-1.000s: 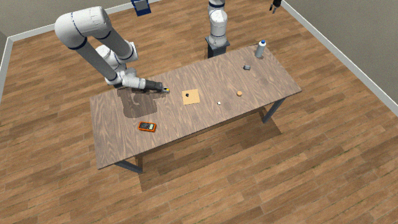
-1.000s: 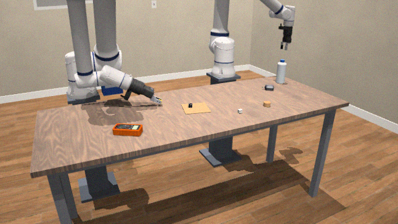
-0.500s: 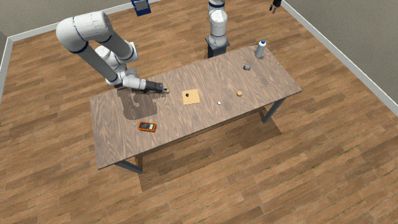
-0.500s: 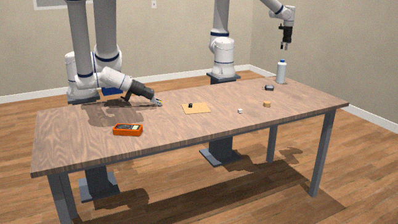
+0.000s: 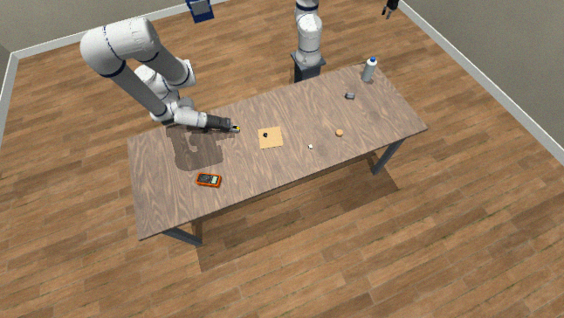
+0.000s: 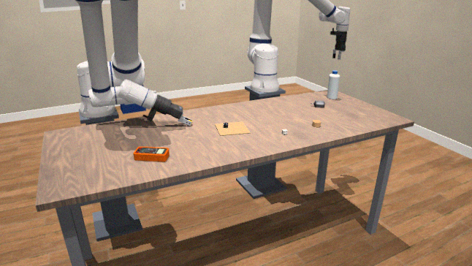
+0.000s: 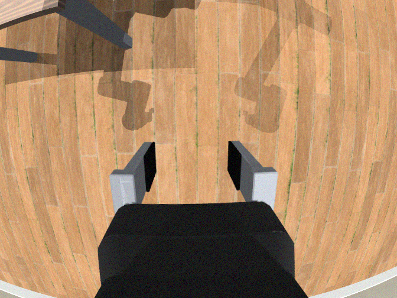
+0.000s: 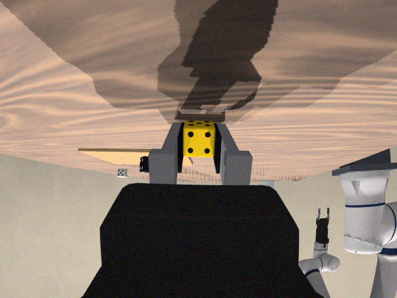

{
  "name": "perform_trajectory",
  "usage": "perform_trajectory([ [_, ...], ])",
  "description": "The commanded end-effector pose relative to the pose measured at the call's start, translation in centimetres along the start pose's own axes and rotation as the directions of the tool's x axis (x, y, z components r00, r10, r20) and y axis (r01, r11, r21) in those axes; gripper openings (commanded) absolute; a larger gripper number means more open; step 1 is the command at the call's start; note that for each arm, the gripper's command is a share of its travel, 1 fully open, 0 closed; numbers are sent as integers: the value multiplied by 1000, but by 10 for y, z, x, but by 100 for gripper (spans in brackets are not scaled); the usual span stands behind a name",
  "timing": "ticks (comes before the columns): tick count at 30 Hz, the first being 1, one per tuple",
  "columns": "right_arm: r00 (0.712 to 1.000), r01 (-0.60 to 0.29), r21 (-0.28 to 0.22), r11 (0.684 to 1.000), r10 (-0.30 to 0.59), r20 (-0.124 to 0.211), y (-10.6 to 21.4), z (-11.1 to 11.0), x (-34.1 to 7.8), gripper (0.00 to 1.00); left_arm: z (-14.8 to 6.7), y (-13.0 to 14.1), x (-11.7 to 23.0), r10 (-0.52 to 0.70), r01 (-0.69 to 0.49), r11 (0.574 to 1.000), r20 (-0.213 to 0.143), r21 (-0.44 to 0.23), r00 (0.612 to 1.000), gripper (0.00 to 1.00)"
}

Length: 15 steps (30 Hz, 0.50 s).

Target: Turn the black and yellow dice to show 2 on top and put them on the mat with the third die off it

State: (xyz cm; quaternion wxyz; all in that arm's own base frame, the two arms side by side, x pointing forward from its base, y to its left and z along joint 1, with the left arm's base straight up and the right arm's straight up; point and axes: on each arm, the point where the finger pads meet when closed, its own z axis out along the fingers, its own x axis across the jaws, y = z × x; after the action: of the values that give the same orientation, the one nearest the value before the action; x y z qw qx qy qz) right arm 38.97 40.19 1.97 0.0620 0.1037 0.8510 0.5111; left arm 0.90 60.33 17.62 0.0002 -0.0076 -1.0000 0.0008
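The right pincer [image 5: 236, 128] [image 6: 187, 122] [image 8: 198, 138] grips the yellow die [image 5: 237, 127] [image 6: 190, 120] [image 8: 198, 141] low over the desk [image 5: 306, 114] [image 6: 204, 157] [image 8: 48, 96], off the mat [image 5: 272, 141] [image 6: 237, 128] [image 8: 108, 155]; the left pincer [image 5: 387, 12] [image 6: 337, 55] [image 7: 191, 156] [image 8: 324, 208] is released. Best to settle 2 upward, lower it square and well clear of the black die [image 5: 265, 134] [image 6: 226, 125] [image 8: 144, 164], then open gently.

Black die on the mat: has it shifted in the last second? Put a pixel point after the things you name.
No. In the top view the black die [image 5: 265, 134] [image 6: 226, 125] [image 8: 143, 164] sits at the same spot on the mat [image 5: 274, 141] [image 6: 237, 128] [image 8: 111, 155], nearer its picture-left edge.
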Motion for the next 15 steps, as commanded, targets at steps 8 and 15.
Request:
perform_trajectory([
  [8, 1000, 1, 0, 1000, -1, 0, 0, 0, 0, 40, -1, 1, 0, 0, 0, 1000, 0, -2, 1000, 100],
  [15, 1000, 1, 0, 1000, -1, 0, 0, 0, 0, 58, -1, 1, 0, 0, 0, 1000, 0, -2, 1000, 100],
])
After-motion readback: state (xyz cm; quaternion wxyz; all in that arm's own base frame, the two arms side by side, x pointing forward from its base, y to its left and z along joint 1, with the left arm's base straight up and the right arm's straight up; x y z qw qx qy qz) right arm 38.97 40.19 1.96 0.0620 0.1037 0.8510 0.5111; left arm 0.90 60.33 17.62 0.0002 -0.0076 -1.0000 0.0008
